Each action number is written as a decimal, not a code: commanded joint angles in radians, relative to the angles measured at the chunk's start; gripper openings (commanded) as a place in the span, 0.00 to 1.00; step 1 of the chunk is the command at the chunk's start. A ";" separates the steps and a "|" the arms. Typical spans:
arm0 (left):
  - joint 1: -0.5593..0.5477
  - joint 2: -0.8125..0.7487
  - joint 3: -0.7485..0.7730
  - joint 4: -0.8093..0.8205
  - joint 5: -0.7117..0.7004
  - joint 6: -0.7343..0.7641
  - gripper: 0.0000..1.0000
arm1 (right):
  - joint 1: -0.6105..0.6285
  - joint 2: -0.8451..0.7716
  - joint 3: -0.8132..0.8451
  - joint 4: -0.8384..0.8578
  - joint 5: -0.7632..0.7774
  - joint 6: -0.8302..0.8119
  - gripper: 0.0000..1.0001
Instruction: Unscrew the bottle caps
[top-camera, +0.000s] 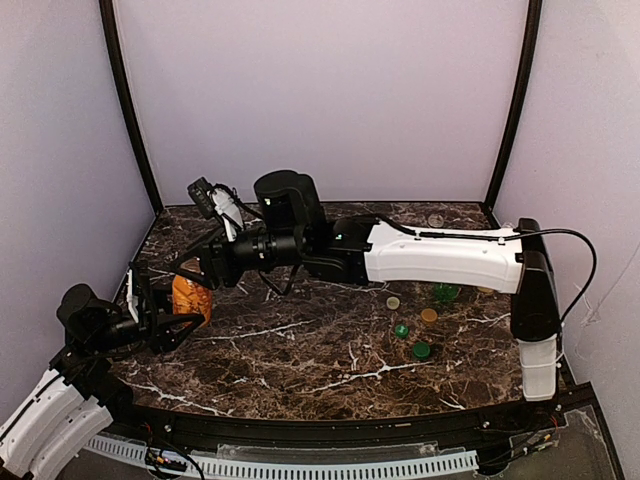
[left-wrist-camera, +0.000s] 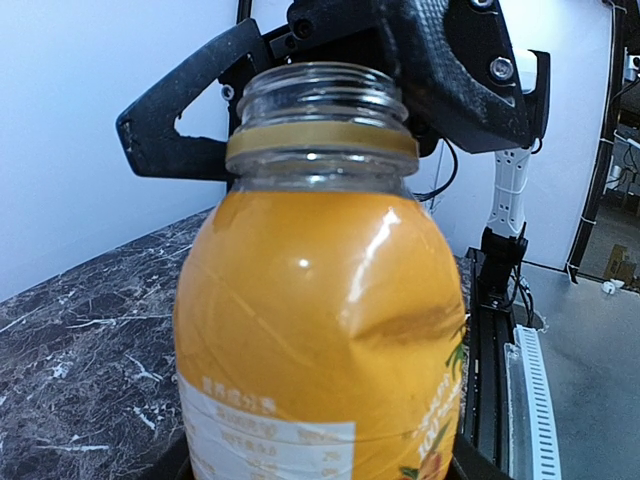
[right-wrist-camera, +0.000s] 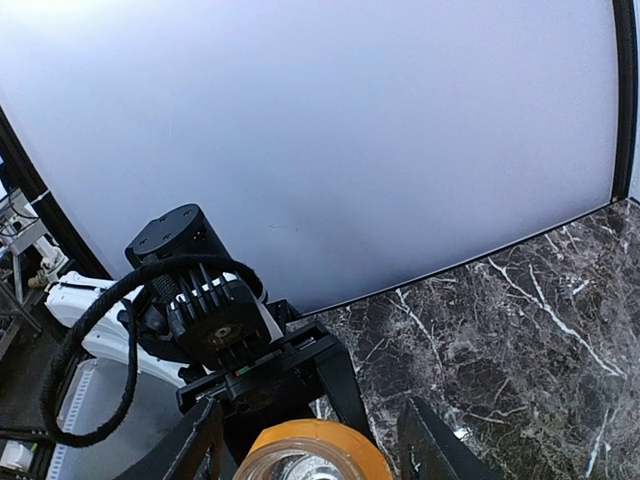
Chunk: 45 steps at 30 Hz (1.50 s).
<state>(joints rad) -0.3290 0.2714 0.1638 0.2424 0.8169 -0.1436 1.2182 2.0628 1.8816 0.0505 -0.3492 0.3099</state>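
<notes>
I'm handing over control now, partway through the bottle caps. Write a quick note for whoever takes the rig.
Left gripper: shut on the orange bottle, at the left of the table.
Right gripper: open, its fingers either side of that bottle's neck, holding nothing.
Done: the orange bottle's mouth is open, cap off. Several loose caps lie right of centre.
Left: the other bottles are not clearly in view, so check them first.

I work over a dark, white-veined marble counter (top-camera: 300, 360), with pale lilac walls (top-camera: 320, 100) beyond its far edge, black posts (top-camera: 128, 110) at its far corners and a white slotted strip (top-camera: 330, 467) along its near edge.
</notes>
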 joint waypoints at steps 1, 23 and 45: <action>0.008 -0.012 -0.009 0.023 -0.004 -0.003 0.01 | 0.006 0.004 -0.002 0.001 -0.007 0.018 0.60; 0.008 -0.016 -0.009 0.023 -0.017 -0.007 0.01 | 0.003 0.000 0.016 -0.060 -0.006 -0.015 0.00; 0.081 0.018 -0.007 -0.030 -0.189 0.016 0.99 | -0.365 -0.408 -0.708 0.087 0.737 -0.259 0.00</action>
<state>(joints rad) -0.2676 0.2634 0.1616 0.2291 0.6434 -0.1417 0.9115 1.6661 1.3262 -0.0475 0.2417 0.1314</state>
